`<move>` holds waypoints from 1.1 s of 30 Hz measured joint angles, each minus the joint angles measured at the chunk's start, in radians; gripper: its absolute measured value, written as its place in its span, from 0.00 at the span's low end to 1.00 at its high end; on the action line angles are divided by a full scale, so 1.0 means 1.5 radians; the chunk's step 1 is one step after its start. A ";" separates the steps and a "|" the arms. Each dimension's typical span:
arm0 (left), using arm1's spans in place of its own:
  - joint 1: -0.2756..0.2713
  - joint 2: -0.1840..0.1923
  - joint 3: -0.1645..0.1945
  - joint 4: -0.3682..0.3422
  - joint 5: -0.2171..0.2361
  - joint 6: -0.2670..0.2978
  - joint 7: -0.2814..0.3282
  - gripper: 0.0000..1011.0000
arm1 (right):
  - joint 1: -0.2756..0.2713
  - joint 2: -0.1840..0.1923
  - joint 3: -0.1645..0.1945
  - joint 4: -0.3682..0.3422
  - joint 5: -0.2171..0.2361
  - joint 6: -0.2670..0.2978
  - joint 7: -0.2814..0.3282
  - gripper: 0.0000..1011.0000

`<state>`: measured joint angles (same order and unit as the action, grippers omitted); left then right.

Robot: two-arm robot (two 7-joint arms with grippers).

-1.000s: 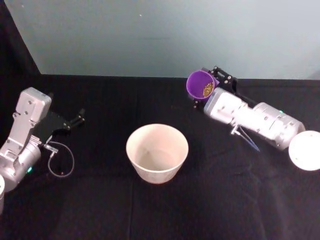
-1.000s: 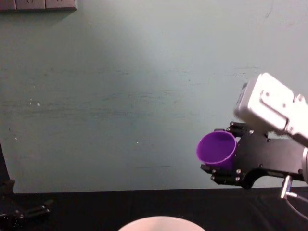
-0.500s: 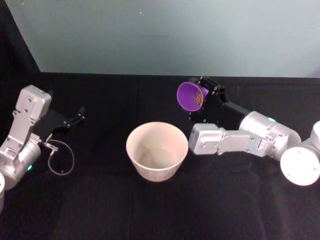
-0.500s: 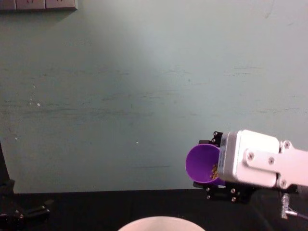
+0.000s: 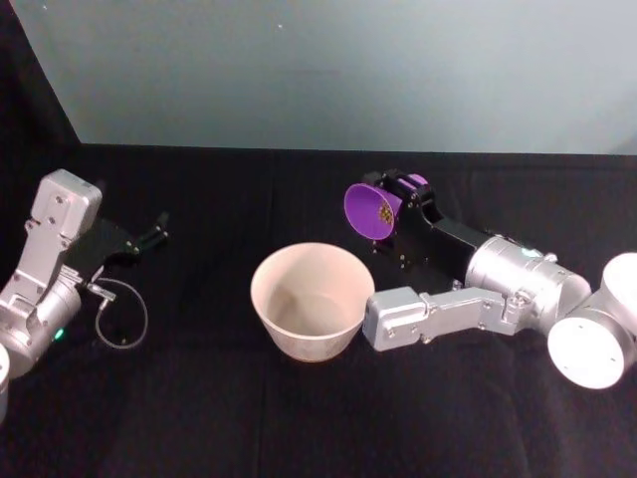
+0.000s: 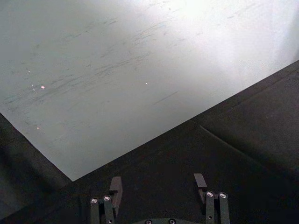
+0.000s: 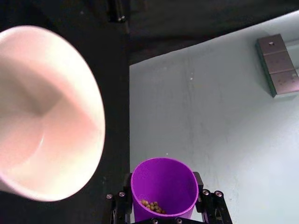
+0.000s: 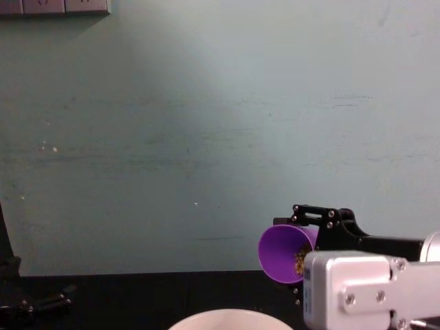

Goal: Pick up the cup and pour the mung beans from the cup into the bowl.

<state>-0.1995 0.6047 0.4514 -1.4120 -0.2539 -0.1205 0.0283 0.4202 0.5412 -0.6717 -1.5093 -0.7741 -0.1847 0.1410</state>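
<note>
My right gripper [image 5: 390, 206] is shut on the purple cup [image 5: 370, 210], holding it in the air tipped on its side, mouth facing the bowl [image 5: 313, 301]. The cup [image 8: 285, 253] hangs above and just to the right of the bowl's rim [image 8: 230, 316]. Mung beans [image 7: 152, 206] lie against the cup's [image 7: 163, 189] lower inner wall; beans [image 5: 384, 212] show near its bottom. The pale bowl [image 7: 44, 114] stands upright on the black table and looks bare inside. My left gripper [image 5: 154, 232] rests open at the far left, nothing between its fingers [image 6: 116, 185].
A black cloth covers the table [image 5: 199, 408] up to a pale green wall [image 5: 328, 70]. A thin cable loop [image 5: 119, 324] lies beside the left arm. A grey wall box [image 7: 276, 63] hangs on the wall. My right arm's silver links [image 5: 448, 311] lie just right of the bowl.
My right gripper has carried the cup left and lower, toward the bowl, and tipped it further onto its side. The beans stayed near the bottom. The left arm stayed put.
</note>
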 joint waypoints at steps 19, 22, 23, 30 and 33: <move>0.000 0.000 0.000 0.000 0.000 0.000 0.000 0.99 | 0.001 0.002 -0.033 0.006 -0.121 0.004 -0.043 0.73; 0.000 0.000 0.000 0.000 0.000 0.000 0.000 0.99 | 0.002 0.003 -0.038 0.006 -0.135 0.008 -0.050 0.73; 0.000 0.000 0.000 0.000 0.000 0.000 0.000 0.99 | 0.002 0.004 -0.039 0.006 -0.138 0.009 -0.051 0.73; 0.000 0.000 0.000 0.000 0.000 0.000 0.000 0.99 | 0.004 0.009 -0.049 0.006 -0.163 0.014 -0.065 0.73; 0.000 0.000 0.000 0.000 0.000 0.000 0.000 0.99 | 0.005 0.011 -0.054 0.005 -0.170 0.014 -0.069 0.73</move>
<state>-0.1995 0.6047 0.4514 -1.4120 -0.2539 -0.1205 0.0283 0.4274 0.5570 -0.7522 -1.5015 -1.0288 -0.1643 0.0372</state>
